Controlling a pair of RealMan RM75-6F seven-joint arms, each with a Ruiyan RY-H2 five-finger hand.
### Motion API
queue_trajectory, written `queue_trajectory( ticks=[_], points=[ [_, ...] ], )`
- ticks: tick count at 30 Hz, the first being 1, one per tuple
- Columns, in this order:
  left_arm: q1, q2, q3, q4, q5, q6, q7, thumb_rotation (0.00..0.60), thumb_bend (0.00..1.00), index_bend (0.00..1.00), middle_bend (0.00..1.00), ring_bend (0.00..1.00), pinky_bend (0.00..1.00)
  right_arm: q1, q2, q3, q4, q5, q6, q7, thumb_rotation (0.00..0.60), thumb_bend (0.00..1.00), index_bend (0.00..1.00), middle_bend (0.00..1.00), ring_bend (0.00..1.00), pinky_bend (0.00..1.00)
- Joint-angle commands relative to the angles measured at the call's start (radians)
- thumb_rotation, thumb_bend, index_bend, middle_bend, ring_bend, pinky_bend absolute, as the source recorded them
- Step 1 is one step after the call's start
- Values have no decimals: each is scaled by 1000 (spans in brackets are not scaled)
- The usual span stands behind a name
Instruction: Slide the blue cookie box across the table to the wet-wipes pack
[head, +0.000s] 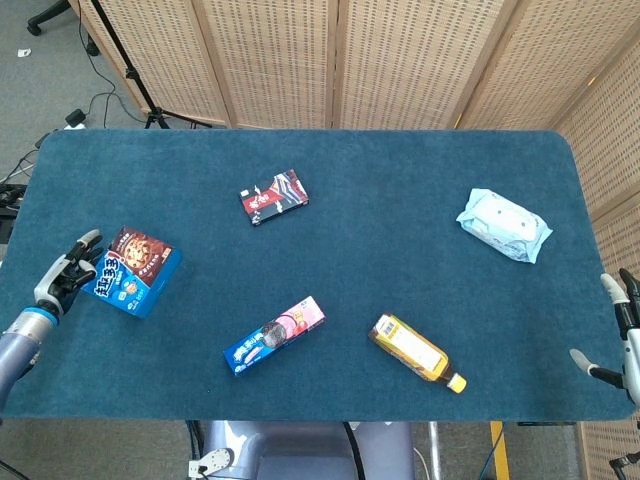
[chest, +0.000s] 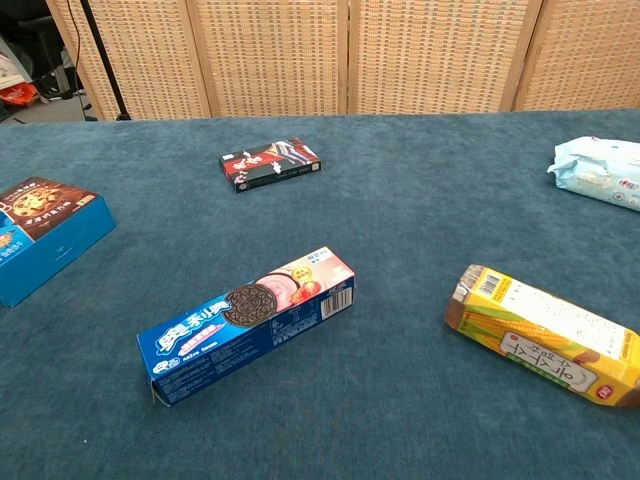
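From above I see my left hand (head: 68, 278) against the left end of the blue cookie box (head: 131, 272) near the table's (head: 400, 200) left edge, fingers apart. The wet-wipes pack (head: 504, 224) lies well apart, toward the right edge. My right hand (head: 618, 335) hangs spread at the near right corner, holding nothing

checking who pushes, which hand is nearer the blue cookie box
Left. The left hand sits right at the blue cookie box, on its outer side. The right hand is far across the table, near the opposite edge.
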Motion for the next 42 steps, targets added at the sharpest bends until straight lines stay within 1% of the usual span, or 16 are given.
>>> queue_trajectory(
  ticks=[1,5,9,13,16,22,29,36,42],
  points=[
    [9,-14,-15,-29,-34,11,37,600,1000,0,0,0,0,0,1,-1,0,0,-1,2,600,0,0,0,0,0],
    [13,-27,-38,-57,-69,25,62,600,1000,0,0,0,0,1,2,-2,-1,-1,-4,2,600,0,0,0,0,0],
    [3,-53,-73,-108,-105,47,120,600,1000,0,0,0,0,2,3,-3,-2,-1,-5,3,600,0,0,0,0,0],
    [-14,-91,-98,-151,-158,46,222,600,1000,0,0,0,0,2,5,-3,-2,2,-6,6,600,0,0,0,0,0],
    [-35,-112,-114,-191,-204,21,304,600,1000,0,0,0,0,1,5,-3,-1,5,-6,9,600,0,0,0,0,0],
    [-41,-128,-149,-244,-329,27,460,600,1000,0,0,0,0,0,7,-1,2,9,-6,22,600,0,0,0,0,0],
    [-58,-145,-199,-307,-454,31,593,600,1000,0,0,0,0,0,7,-4,2,4,-6,22,600,0,0,0,0,0],
    [-87,-186,-238,-339,-525,17,682,600,1000,0,0,0,0,3,2,-7,-1,4,-12,5,600,0,0,0,0,0],
    [-114,-221,-265,-347,-573,8,754,600,1000,0,0,0,0,6,1,-5,0,12,-18,1,600,0,0,0,0,0]
  ],
)
